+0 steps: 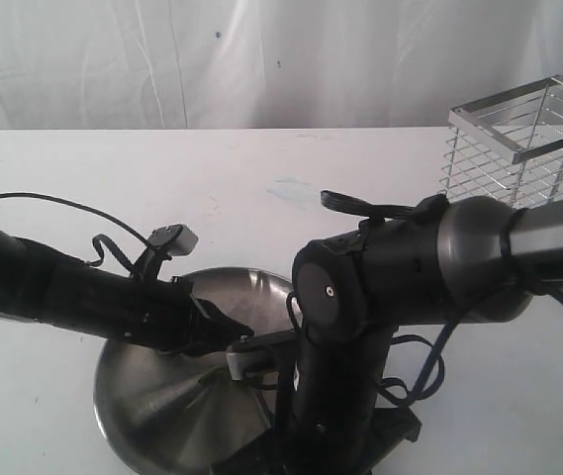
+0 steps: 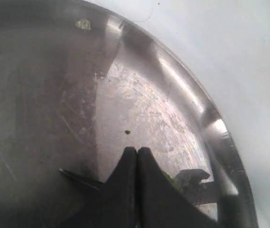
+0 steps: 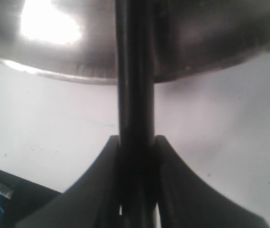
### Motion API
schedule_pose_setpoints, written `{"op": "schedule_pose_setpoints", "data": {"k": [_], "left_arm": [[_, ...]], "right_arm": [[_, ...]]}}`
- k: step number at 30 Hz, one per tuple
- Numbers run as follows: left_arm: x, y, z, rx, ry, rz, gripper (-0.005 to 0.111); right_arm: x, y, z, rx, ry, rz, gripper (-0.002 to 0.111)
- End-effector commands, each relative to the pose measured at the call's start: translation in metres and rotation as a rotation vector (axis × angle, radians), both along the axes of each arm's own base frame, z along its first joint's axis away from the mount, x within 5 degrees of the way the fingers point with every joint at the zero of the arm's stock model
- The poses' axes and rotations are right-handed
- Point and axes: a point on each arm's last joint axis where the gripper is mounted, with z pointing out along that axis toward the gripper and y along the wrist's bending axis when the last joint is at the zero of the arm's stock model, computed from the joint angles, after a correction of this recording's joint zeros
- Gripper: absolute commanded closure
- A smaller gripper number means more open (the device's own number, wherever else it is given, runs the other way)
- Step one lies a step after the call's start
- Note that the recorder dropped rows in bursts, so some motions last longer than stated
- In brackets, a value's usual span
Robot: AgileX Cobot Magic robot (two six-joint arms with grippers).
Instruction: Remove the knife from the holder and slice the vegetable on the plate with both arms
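Within right claw (image 3: 137,139), knife (image 3: 135,71) toward plate (image 3: 210,38)

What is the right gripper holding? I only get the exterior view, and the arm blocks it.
Observer: The knife. The right gripper is clamped on it, and it runs out across the plate rim.
Operator: And the left one, open?
Observer: No. The left gripper is shut, tips together, low over the plate's floor.
Operator: Anything green near it?
Observer: Yes, a sliver of vegetable peeks out beside that gripper. I can't tell if it's pinned.
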Motion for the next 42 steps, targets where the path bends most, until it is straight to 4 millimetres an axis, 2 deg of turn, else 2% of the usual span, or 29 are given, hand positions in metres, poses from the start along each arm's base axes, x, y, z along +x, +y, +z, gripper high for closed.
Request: {"op": "schedule_pose_setpoints", "data": {"k": [1,8,17,26,31,37,42], "left_arm": [[-0.017,0.008,-0.024,0.134,0.065,-0.043,0.107],[-0.021,0.003,-0.019,0.059,0.077,-0.084,0.107],[-0.023,0.003,-0.019,0.053,0.108,-0.098,0.107],[-0.016,0.001,-0.015,0.026,0.094,-0.057,0.107],[-0.006,-0.006,0.002,-0.045,0.043,-0.081,0.107],[0.008,-0.011,0.037,-0.09,-0.078,-0.091,0.107],[0.012,-0.006,0.067,-0.114,-0.171,-0.08,0.107]], "right_arm": [[-0.004,0.002,0.004,0.01,0.006,0.002,0.108],[-0.007,0.003,-0.001,-0.003,0.019,0.011,0.108],[-0.026,-0.009,-0.015,-0.064,0.078,0.034,0.108],[-0.031,-0.011,-0.009,-0.08,0.119,0.063,0.108],[-0.034,-0.014,0.001,-0.073,0.122,0.082,0.108],[-0.034,-0.014,0.004,-0.064,0.111,0.084,0.108],[-0.034,-0.015,0.004,-0.068,0.117,0.087,0.108]]}}
